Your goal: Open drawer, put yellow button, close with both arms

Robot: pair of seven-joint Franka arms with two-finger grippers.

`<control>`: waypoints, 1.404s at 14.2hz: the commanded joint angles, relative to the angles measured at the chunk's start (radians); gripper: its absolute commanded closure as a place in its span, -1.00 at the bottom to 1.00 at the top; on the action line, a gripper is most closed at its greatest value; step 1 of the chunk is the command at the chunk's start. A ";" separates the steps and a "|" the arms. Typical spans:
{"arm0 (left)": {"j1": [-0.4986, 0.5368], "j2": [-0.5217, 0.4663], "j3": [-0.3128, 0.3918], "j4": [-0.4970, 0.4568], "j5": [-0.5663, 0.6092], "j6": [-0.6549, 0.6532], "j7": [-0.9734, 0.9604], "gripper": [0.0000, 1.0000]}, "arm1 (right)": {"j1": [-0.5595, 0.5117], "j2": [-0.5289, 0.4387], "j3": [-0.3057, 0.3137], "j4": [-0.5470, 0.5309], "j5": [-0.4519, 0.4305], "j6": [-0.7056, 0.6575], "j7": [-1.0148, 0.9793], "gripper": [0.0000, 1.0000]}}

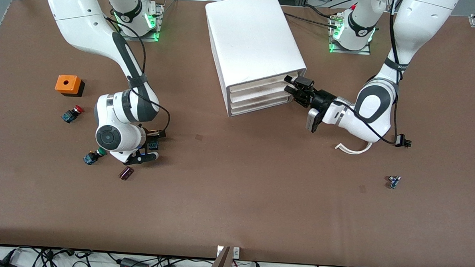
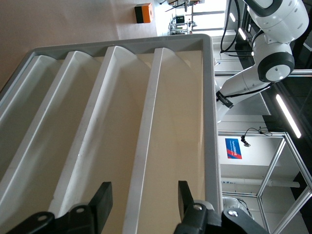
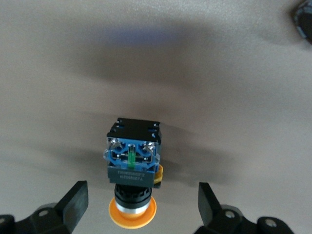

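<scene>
Purple cylinder aside, every step looks undone: the right gripper hangs open over the yellow button lying on the surface, and the left gripper sits at the shut drawer, partly open, whether closing impossible to tell.

Two glossy white jointed arms with dark grey-black joint bands rise from round bases lit by green lamps. The right arm carries a round grey cap at its wrist and a thin black cable looped alongside. The left arm has black cabling, a grey wrist block and a black two-finger pincer.
</scene>
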 commanded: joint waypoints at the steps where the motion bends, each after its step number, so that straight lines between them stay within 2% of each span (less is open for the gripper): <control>1: -0.013 0.005 -0.002 -0.033 -0.043 0.010 0.058 -0.23 | 0.005 0.009 -0.003 0.020 0.016 -0.003 0.010 -0.88; 2: -0.016 0.006 -0.002 -0.038 -0.054 0.010 0.060 -0.22 | 0.003 0.009 -0.003 0.020 0.016 -0.003 0.010 -0.74; 5: -0.027 0.008 -0.002 -0.043 -0.055 0.010 0.060 -0.04 | 0.000 0.010 -0.003 0.023 0.017 0.000 0.022 -0.68; 8: -0.028 0.015 -0.002 -0.043 -0.055 0.009 0.086 0.37 | 0.002 0.022 -0.003 0.054 0.040 0.000 0.025 -0.66; 9: -0.028 0.026 -0.002 -0.041 -0.061 0.009 0.097 0.53 | 0.002 0.025 -0.003 0.057 0.042 0.000 0.025 -0.54; 12: -0.027 0.035 -0.002 -0.038 -0.069 0.009 0.106 0.77 | 0.002 0.036 -0.003 0.061 0.039 0.002 0.023 -0.51; 14: -0.027 0.035 -0.002 -0.032 -0.069 0.009 0.106 0.82 | 0.002 0.039 -0.003 0.061 0.039 0.009 0.023 -0.51; 16: -0.016 0.046 -0.001 -0.008 -0.069 0.009 0.095 0.89 | 0.000 0.041 -0.005 0.061 0.037 0.009 0.019 -0.43; 17: -0.015 0.049 -0.001 0.009 -0.069 0.007 0.089 0.89 | 0.000 0.041 -0.003 0.061 0.039 0.009 0.016 -0.11; 18: -0.012 0.060 -0.001 0.031 -0.069 0.007 0.077 0.89 | 0.002 0.038 -0.005 0.064 0.039 0.009 0.019 0.47; 19: -0.012 0.078 0.001 0.063 -0.069 0.007 0.057 0.89 | -0.001 0.036 -0.005 0.084 0.043 0.000 0.013 0.90; 20: -0.012 0.094 0.002 0.088 -0.069 0.007 0.039 0.88 | -0.003 0.036 -0.005 0.127 0.045 -0.021 0.011 1.00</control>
